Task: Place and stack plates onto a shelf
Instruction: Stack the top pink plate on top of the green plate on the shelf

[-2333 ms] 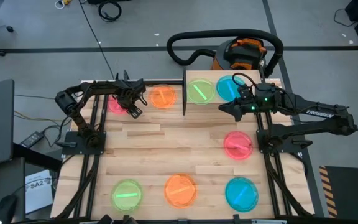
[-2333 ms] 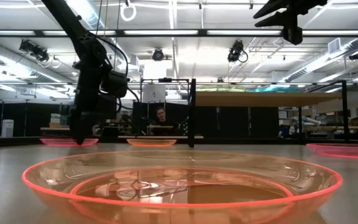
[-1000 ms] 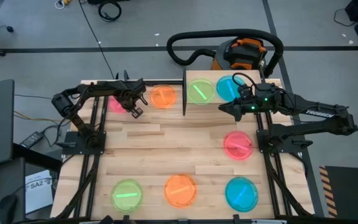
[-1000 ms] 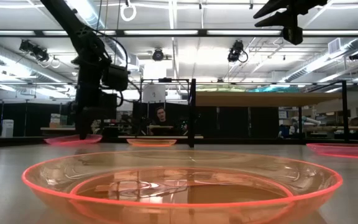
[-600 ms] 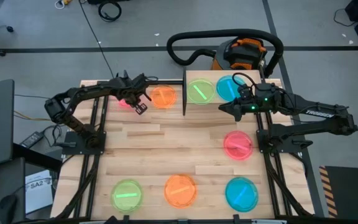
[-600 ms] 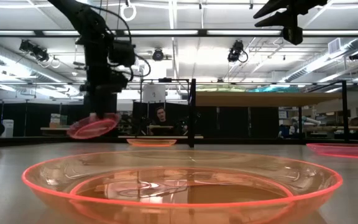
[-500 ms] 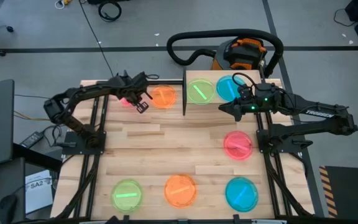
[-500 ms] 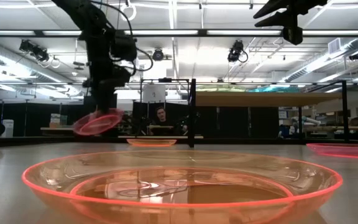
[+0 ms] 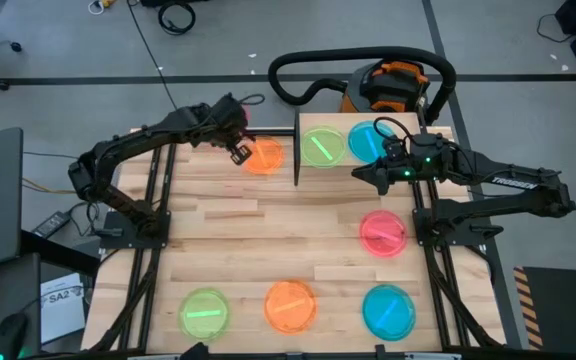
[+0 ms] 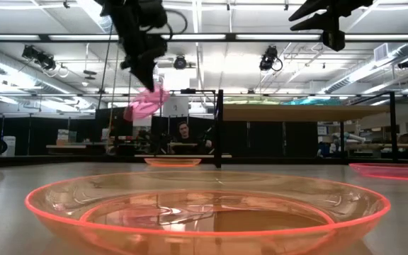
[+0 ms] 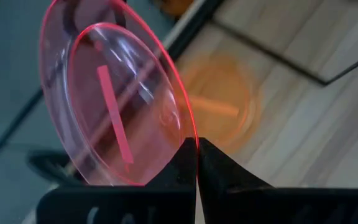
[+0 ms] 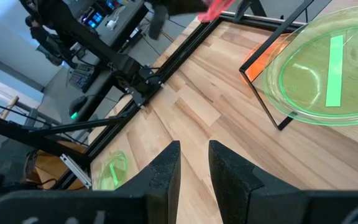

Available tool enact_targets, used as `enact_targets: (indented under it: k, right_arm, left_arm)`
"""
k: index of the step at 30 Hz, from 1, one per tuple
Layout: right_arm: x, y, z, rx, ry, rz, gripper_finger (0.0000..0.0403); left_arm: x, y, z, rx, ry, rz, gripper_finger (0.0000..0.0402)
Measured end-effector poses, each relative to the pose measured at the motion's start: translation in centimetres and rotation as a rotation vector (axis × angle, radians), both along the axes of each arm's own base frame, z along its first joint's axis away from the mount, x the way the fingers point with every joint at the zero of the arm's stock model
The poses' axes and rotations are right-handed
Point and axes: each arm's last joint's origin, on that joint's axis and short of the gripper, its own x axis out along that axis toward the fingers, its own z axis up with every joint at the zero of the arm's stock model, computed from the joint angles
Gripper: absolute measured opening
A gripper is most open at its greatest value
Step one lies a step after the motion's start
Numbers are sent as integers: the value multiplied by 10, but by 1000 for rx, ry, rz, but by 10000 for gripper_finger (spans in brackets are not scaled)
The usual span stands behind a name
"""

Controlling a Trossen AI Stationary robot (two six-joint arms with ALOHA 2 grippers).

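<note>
Lifted off the desk's (image 9: 258, 215) far left corner, the pink plate (image 10: 146, 103) now hangs tilted in the air, clamped by its rim in the left gripper (image 11: 197, 163) above the orange plate (image 9: 264, 156) beside the shelf (image 9: 343, 163). On the shelf lie a green plate (image 9: 321, 146) and a blue plate (image 9: 365, 141). Right gripper (image 12: 194, 163) hovers over the shelf's right end, fingers slightly apart, holding nothing.

Only "SA2" legible, printed on a white paper sheet (image 9: 65, 297) lying on the floor beside the table's (image 9: 268, 235) left edge; lettering elsewhere unreadable.
</note>
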Motion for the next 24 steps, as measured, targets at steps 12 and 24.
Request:
enact_targets:
  k: [12, 24]
  right_arm:
    - [0, 0, 0, 0, 0, 0, 90]
    - [0, 0, 0, 0, 0, 0, 90]
  left_arm:
    - [25, -18, 58, 221, -145, -219, 2]
    - [50, -45, 70, 335, -257, -437, 2]
